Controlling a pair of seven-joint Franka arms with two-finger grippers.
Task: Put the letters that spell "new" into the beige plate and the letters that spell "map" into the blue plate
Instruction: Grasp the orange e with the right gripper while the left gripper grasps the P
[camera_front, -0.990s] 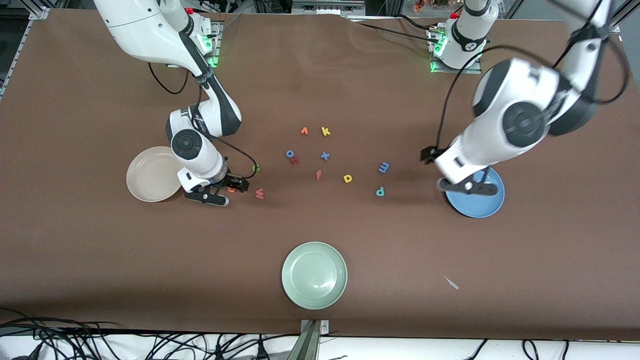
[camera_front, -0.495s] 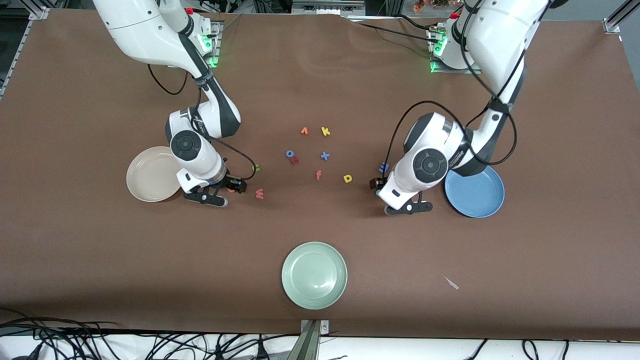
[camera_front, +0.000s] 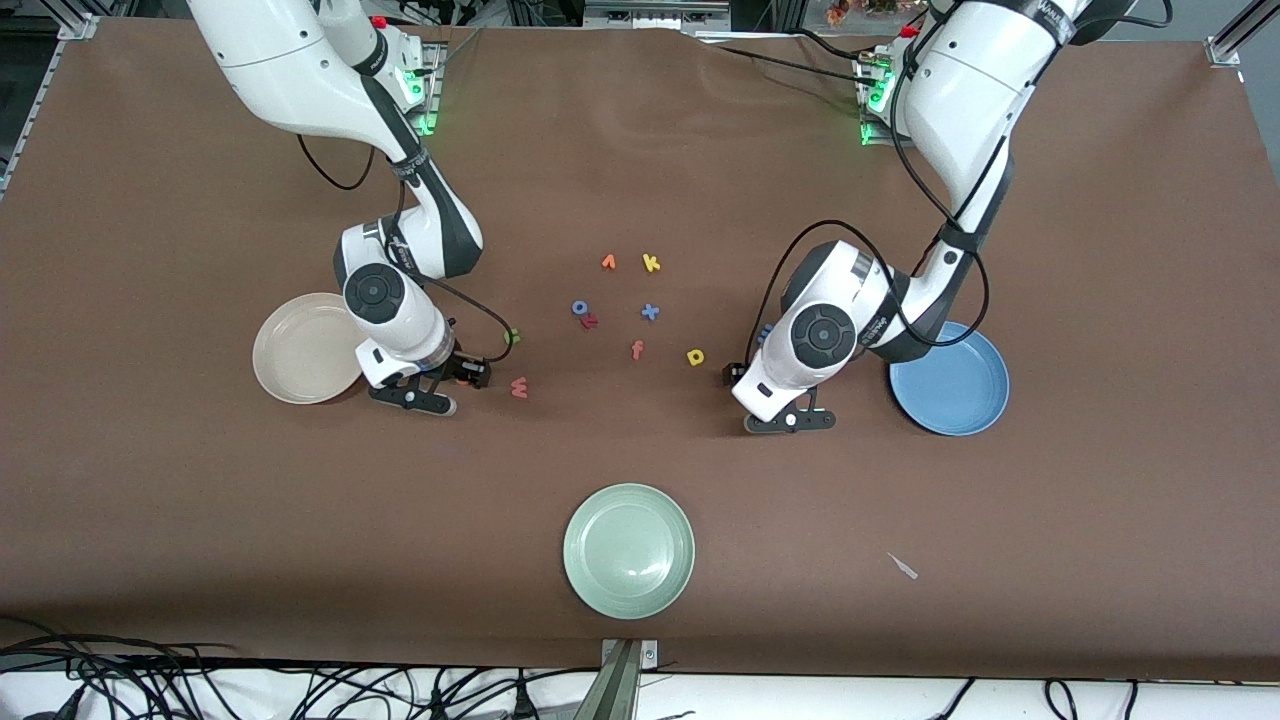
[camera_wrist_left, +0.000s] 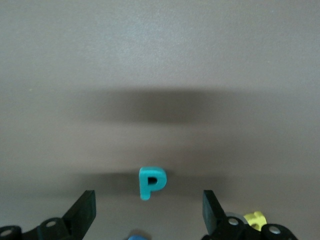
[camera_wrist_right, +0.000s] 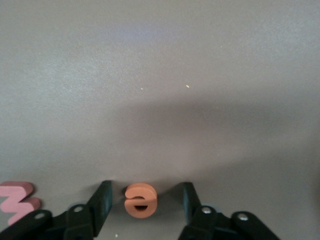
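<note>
Right gripper: the right gripper (camera_wrist_right: 143, 200) is sitting low at the table just beside the round cream-beige plate (camera_front: 300, 350), on the side toward the middle of the table; its two black fingers (camera_wrist_right: 102, 197) are standing a little apart on either side of the small orange foam letter e (camera_wrist_right: 139, 200), with narrow gaps showing on both sides — not pinching it.
Left gripper: the left gripper (camera_wrist_left: 147, 210) is hanging low over the table near the round sky-blue plate (camera_front: 950, 380), its fingers (camera_wrist_left: 84, 209) spread wide, with the small teal foam letter p (camera_wrist_left: 151, 182) lying flat on the brown table (camera_front: 640, 480) between them and touching neither.
Pinkish-red foam letter w (camera_front: 519, 387): lying on the table just beside the right gripper, toward the middle.
Green foam letter n (camera_front: 512, 337): lying farther from the front camera than the w, half hidden by the right arm's cable.
Yellow foam letter a (camera_front: 696, 356): lying on the table near the left gripper, toward the middle.
Blue foam letter m (camera_front: 765, 331): mostly hidden by the left arm — only a sliver is showing.
Both plates: holding no letters.
Pale green plate (camera_front: 628, 550): sitting nearest the front camera.
</note>
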